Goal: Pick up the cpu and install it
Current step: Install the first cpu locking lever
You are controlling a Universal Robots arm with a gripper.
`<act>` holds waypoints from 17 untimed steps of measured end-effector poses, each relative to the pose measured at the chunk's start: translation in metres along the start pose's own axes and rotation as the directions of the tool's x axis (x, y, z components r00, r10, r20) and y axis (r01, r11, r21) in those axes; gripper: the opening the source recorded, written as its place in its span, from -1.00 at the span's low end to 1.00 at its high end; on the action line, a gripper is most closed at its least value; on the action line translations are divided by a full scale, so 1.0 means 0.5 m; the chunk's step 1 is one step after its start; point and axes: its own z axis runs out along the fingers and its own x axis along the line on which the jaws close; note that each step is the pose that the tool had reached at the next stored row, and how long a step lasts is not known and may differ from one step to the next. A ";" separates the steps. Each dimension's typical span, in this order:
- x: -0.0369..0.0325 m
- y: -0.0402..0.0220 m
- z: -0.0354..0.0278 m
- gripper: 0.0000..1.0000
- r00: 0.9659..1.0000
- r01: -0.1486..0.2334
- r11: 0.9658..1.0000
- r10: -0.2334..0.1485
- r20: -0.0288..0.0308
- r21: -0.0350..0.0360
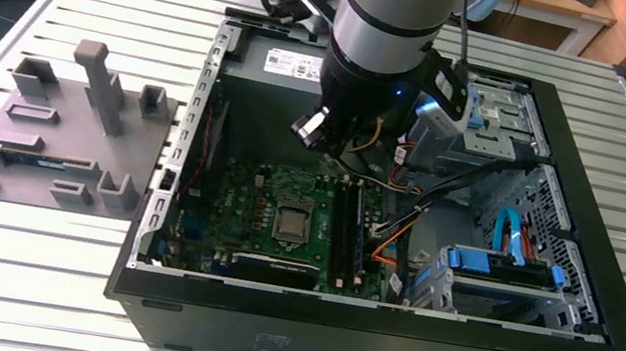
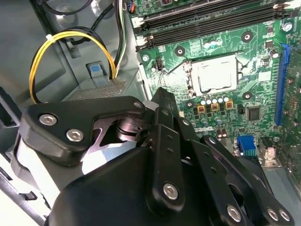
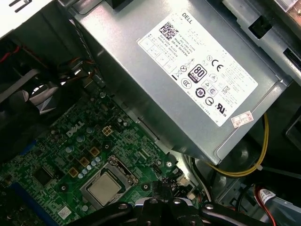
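Near the motherboard's (image 1: 280,218) middle, the cpu (image 3: 104,186) lies seated in its socket: light, rigid, slick-topped, probably fragile; hold by its edges. Gripper (image 3: 157,197) hovers above the board; fingers are closed, holding nothing.

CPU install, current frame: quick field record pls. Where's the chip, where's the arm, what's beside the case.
cpu: sitting in the socket on the motherboard, silver top up
socket in exterior view: centre of the board
pincer: above the board near the socket, not on the chip
case: open, lying on a slatted table
beside case: grey fixture tray, at the exterior view's left
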 end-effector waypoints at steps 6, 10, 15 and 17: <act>-0.003 0.003 0.013 -0.79 1.000 -0.005 1.000 0.005 -0.002 0.003; -0.002 0.002 0.024 -0.79 1.000 -0.008 1.000 0.008 -0.003 0.005; -0.004 0.004 0.035 -0.79 1.000 -0.009 1.000 0.009 -0.003 0.006; -0.005 0.005 0.036 -0.79 1.000 -0.009 1.000 0.009 -0.003 0.005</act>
